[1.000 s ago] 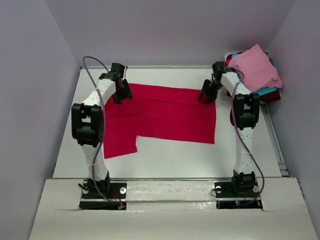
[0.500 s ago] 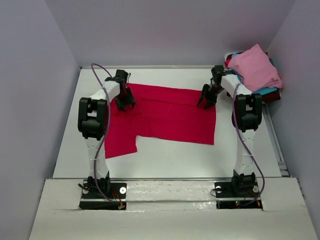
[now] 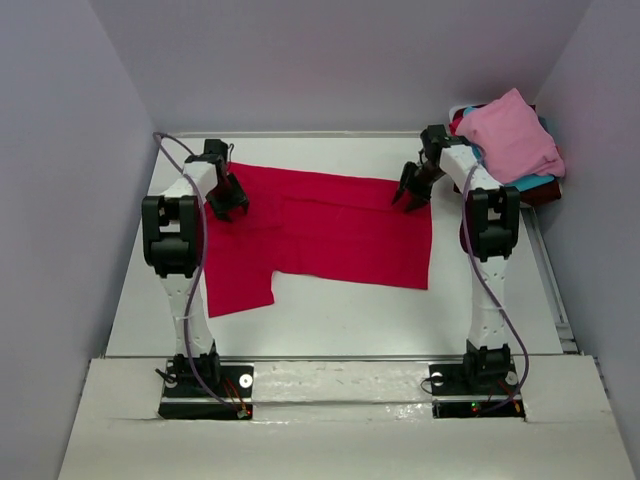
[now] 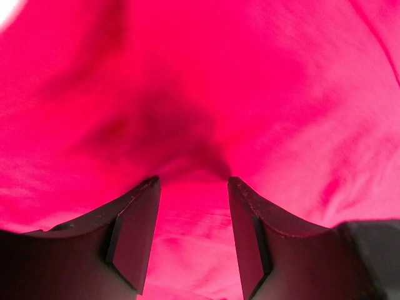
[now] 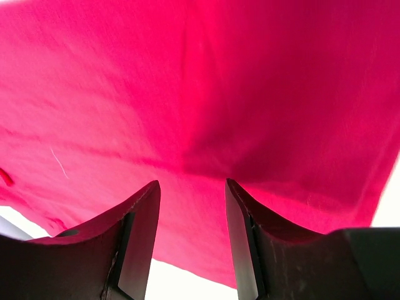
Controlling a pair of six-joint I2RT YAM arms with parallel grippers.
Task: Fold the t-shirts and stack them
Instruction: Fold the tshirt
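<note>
Lying spread flat on the white table (image 3: pixel 400 320), the bright crimson-red cloth t-shirt (image 3: pixel 330 225) fills the middle. The left gripper (image 3: pixel 228 205) hangs over its far left corner and the right gripper (image 3: pixel 412 198) over its far right corner, both with fingers parted and nothing between them. A light pink cloth t-shirt (image 3: pixel 510 135) tops the pile (image 3: pixel 535 185) at the far right.
</note>
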